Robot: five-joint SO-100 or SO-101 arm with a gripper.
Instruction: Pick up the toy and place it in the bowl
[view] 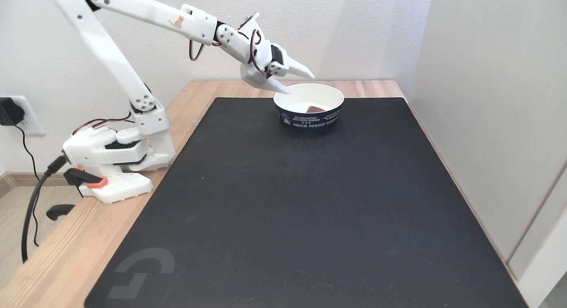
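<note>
White two-finger hand (297,83) hangs over the back-left rim of the bowl in the fixed view, fingers spread apart w/ nothing between them. Small reddish-brown brick-like toy block (315,109) lies below and just right of the fingertips, apart from them, inside the round paper bowl (310,120), white inside, dark navy outside w/ white lettering. Bowl sits on a black mat (305,210) over the light wooden bench (57,255), toward the far edge.
</note>
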